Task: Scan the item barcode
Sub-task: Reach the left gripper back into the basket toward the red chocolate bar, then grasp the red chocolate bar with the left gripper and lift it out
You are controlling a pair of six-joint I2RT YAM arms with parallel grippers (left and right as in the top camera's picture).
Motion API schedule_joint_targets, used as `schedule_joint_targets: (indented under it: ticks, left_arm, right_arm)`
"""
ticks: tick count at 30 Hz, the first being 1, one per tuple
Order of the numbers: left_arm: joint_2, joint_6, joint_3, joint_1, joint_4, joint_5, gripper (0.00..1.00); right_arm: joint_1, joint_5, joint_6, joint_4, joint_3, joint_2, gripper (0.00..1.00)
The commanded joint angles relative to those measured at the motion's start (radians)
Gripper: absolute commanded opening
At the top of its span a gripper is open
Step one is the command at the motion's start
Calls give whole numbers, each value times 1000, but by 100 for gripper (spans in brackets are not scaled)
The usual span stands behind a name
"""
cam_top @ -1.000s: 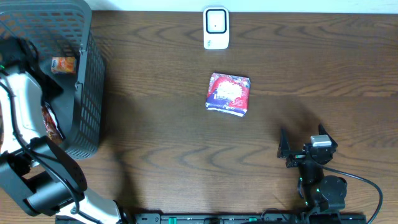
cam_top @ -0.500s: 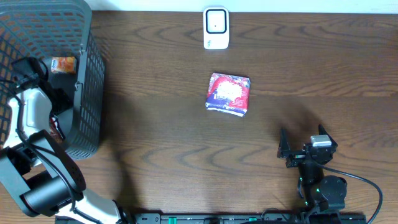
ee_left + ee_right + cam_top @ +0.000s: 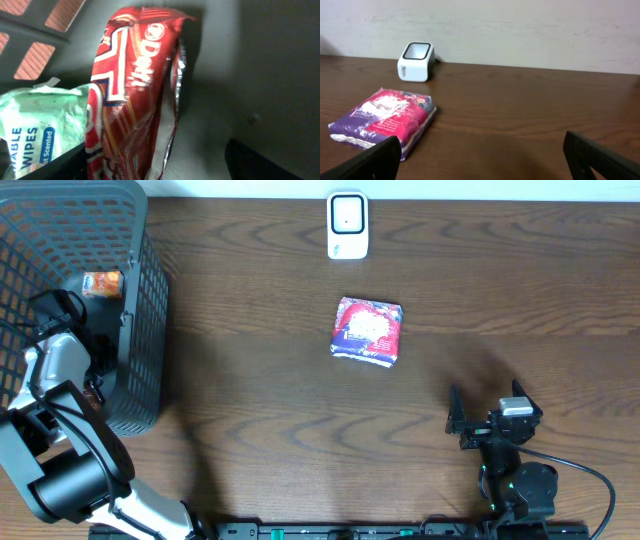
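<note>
A red snack bag (image 3: 135,90) stands on edge inside the dark mesh basket (image 3: 145,300) at the far left. My left gripper (image 3: 160,169) reaches down into the basket with its jaws on either side of the bag. One finger is right beside the bag and the other stands well off it, so the gripper is open. The white barcode scanner (image 3: 347,224) sits at the table's far edge, also in the right wrist view (image 3: 415,61). My right gripper (image 3: 487,408) rests open near the front right with nothing between its fingers.
A purple and pink pack (image 3: 367,330) lies flat in the middle of the table, below the scanner. In the basket, a green wipes pack (image 3: 35,125) lies left of the red bag, and a small orange packet (image 3: 101,283) sits farther back.
My left arm has gone deeper into the basket toward the red bag, and its jaws have narrowed a little. The right arm and the things on the table have not moved.
</note>
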Motion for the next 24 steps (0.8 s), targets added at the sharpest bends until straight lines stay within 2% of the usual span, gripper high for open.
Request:
schedule_joint_targets:
  ticks: [1,4,8,9,12,17,19,24]
  left_arm:
    - [58,7,-15,2,-8,13,64]
    - [60,6,-15,2,-8,13,47]
    - [50,2,-7,2,-9,13,11]
    - [43,-10,-6,2,-13,13,8]
    - [6,-27,-5,2,-12,68,7]
    - [-125,-50,33,2,16,299,7]
    - [-206,-123,55,2,54,352,7]
    - [-430,-341,68,2,207,357,7]
  right_arm:
    - [-7,2,-8,-2,-4,-6,99]
    - [-7,2,-8,-2,-4,-6,99]
    - [-7,2,-8,-2,-4,-6,99]
    - [-7,2,-8,-2,-4,-6,99]
    - [-7,2,-8,-2,-4,-6,99]
    - [-7,2,-8,-2,-4,-6,99]
    - [-7,2,-8,-2,-4,-6,99]
    - [-7,2,-8,-2,-4,-6,99]
